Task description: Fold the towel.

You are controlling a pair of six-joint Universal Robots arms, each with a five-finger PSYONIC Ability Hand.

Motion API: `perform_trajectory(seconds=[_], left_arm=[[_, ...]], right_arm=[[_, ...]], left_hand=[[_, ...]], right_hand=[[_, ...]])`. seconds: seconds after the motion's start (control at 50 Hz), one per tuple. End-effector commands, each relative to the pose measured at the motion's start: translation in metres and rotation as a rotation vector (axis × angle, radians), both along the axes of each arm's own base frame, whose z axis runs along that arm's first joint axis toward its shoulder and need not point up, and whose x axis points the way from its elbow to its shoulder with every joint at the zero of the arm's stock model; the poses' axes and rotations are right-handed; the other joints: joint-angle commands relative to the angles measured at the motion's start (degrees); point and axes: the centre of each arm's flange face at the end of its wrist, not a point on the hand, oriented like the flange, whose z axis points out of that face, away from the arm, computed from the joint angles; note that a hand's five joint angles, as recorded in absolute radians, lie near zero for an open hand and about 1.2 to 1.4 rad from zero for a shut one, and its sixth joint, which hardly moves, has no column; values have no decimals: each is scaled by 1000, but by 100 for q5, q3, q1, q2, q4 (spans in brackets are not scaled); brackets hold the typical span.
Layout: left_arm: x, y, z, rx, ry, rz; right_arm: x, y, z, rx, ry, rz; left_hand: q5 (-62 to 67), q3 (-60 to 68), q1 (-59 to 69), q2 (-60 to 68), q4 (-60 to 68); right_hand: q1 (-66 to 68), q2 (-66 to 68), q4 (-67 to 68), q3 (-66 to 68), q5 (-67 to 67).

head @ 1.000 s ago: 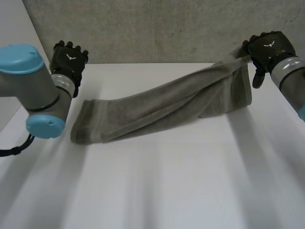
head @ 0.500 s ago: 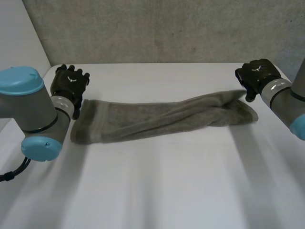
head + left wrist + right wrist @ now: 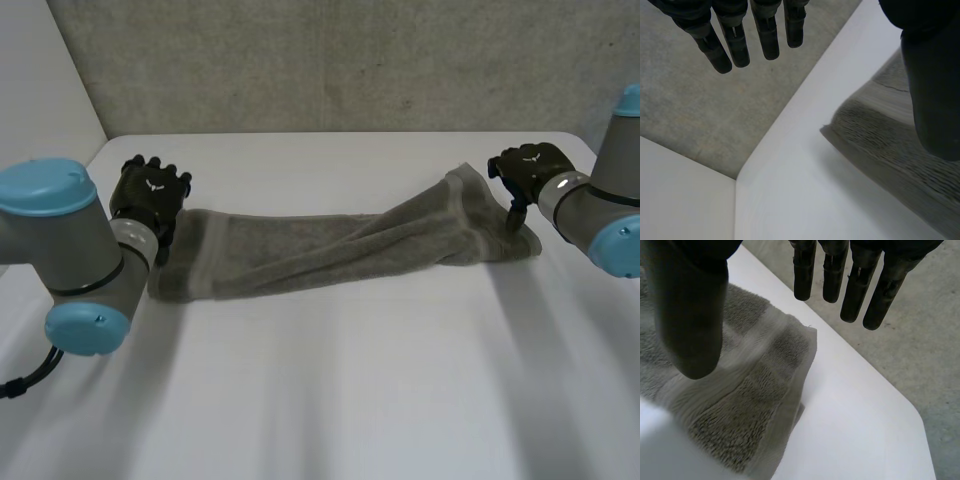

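A grey-green towel (image 3: pixel 330 245) lies in a long, loosely folded strip across the white table (image 3: pixel 320 390). My left hand (image 3: pixel 150 195) hovers at the strip's left end. Its fingers (image 3: pixel 735 45) are straight and apart from the thumb (image 3: pixel 932 90), which hangs over the towel's edge (image 3: pixel 890 150) without gripping. My right hand (image 3: pixel 528 170) is at the right end, where the towel bunches up. Its fingers (image 3: pixel 855 285) are straight, and its thumb (image 3: pixel 690 315) hovers above the towel's corner (image 3: pixel 755 385). Nothing is pinched.
A grey concrete surface (image 3: pixel 330 60) runs behind the table's far edge. The table's far left corner (image 3: pixel 742 175) lies close to my left hand, and its far right edge (image 3: pixel 900 405) is just beyond my right hand.
My right hand brought the raised right end of the towel down to the table and let it go. My left hand shifted slightly toward the towel's left end.
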Motion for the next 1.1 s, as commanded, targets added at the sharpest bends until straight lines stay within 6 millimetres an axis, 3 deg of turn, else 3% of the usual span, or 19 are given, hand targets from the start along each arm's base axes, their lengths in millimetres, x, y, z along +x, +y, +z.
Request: perform_trajectory(seconds=[0.02,0.14,0.26,0.44,0.5,0.54,0.56,0.58,0.62,0.66,0.76,0.8,0.92,1.02,1.1], left_arm=[[6,15,-14,61,-15,-34],[7,20,-27,102,-26,-43],[6,19,-35,111,-31,-46],[5,16,-46,118,-46,-47],[5,16,-50,125,-60,-50],[5,17,-53,129,-74,-54],[5,17,-53,129,-74,-54],[5,18,-54,132,-78,-55],[5,17,-54,128,-79,-54],[5,18,-53,130,-79,-54],[5,17,-52,124,-78,-52],[5,17,-52,119,-77,-52],[4,13,-53,84,-67,-48],[4,14,-60,78,-77,-49],[1,16,-61,81,-82,-57]], right_arm=[[-22,5,-13,44,70,24],[-36,-4,-40,83,139,24],[-37,-13,-62,101,167,32],[-34,-19,-73,91,162,47],[-32,-23,-74,57,157,46],[-32,-26,-72,32,151,41],[-32,-26,-72,32,151,41],[-32,-26,-73,31,147,35],[-32,-27,-72,29,146,32],[-34,-27,-73,31,148,25],[-37,-21,-67,42,151,16],[-39,-11,-53,41,149,22],[-47,12,-48,87,165,26],[-78,41,-45,174,214,14],[-98,49,-38,179,227,-2]], left_hand=[[-1123,-92,-11,-95,34],[-1123,-92,-11,-95,34],[-1123,-92,-11,-95,34],[-1022,9,90,6,135],[-837,194,275,191,320],[-620,411,492,408,537],[-618,413,494,410,538],[-402,630,711,626,755],[-333,698,779,695,824],[-265,766,847,763,892],[-29,1002,1083,999,1127],[-29,1002,1083,999,1127],[-80,951,1032,948,1077],[-46,985,1066,982,1110],[104,1135,1216,1132,1261]], right_hand=[[184,206,135,184,43],[184,206,135,184,43],[201,223,152,201,59],[1025,1047,976,1025,884],[1816,1838,1766,1815,1674],[3471,3493,3421,3470,3329],[3481,3503,3432,3481,3339],[4997,5019,4947,4996,4855],[5822,5844,5773,5821,5680],[5830,5852,5781,5830,5688],[5830,5852,5781,5830,5688],[5830,5852,5781,5830,5688],[5830,5852,5781,5830,5688],[5830,5852,5781,5830,5688],[5830,5852,5781,5830,5688]])
